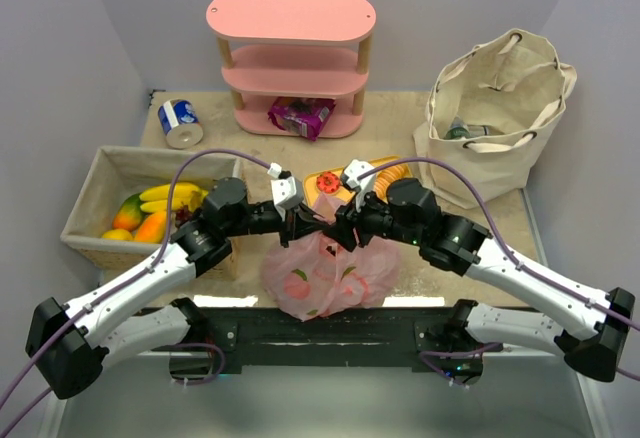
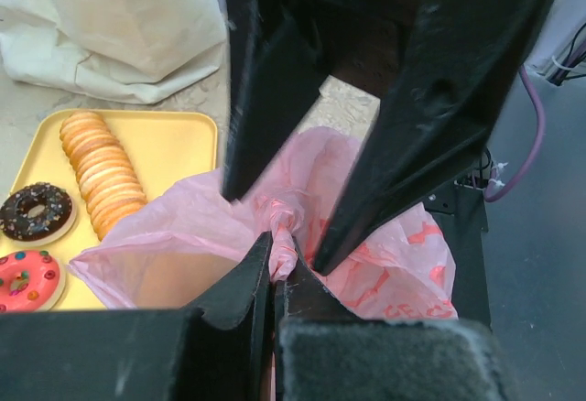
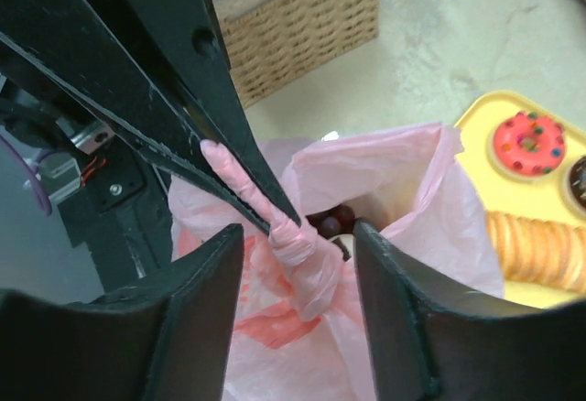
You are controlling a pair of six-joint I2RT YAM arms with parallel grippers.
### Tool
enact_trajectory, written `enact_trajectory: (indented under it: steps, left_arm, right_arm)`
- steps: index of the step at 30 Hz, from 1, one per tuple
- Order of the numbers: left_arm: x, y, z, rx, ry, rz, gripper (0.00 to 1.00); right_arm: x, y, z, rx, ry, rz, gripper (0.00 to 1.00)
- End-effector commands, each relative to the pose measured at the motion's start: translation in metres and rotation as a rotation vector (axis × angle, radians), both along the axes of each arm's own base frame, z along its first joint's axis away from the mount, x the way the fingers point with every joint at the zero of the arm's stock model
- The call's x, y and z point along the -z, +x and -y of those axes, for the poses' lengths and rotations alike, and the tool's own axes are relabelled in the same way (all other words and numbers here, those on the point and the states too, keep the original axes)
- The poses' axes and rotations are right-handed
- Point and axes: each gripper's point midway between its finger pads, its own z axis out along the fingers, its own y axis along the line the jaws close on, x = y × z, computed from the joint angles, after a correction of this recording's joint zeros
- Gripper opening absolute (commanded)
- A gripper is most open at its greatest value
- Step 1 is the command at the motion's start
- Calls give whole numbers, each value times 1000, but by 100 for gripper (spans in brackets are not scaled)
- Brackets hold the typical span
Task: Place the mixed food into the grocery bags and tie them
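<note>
Tying the pink bag [image 1: 325,276], mid-frame: the left tool [image 2: 277,268] pinches its twisted strand [image 3: 240,177]; the right tool [image 3: 298,236], spread astride it, probably must clamp and pull the knot tight.

I see pale grey-purple walls [image 1: 70,48] on three sides of my table [image 1: 400,118]. The table top is sandy beige with little specks. A pink shelf [image 1: 291,16] with three rounded boards and light wooden posts stands at the back, by the far wall. The light is soft and even.
</note>
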Motion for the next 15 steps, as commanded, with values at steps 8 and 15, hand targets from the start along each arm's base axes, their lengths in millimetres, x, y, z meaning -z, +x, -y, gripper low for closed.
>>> enact_trajectory:
  steps: [8, 15]
  left_arm:
    - [-13, 2, -2, -18, -33, 88, 0]
    - [-15, 0, 0, -14, -37, 99, 0]
  right_arm:
    - [24, 5, -1, 6, -42, -1, 27]
    - [37, 22, 1, 73, -114, 9, 20]
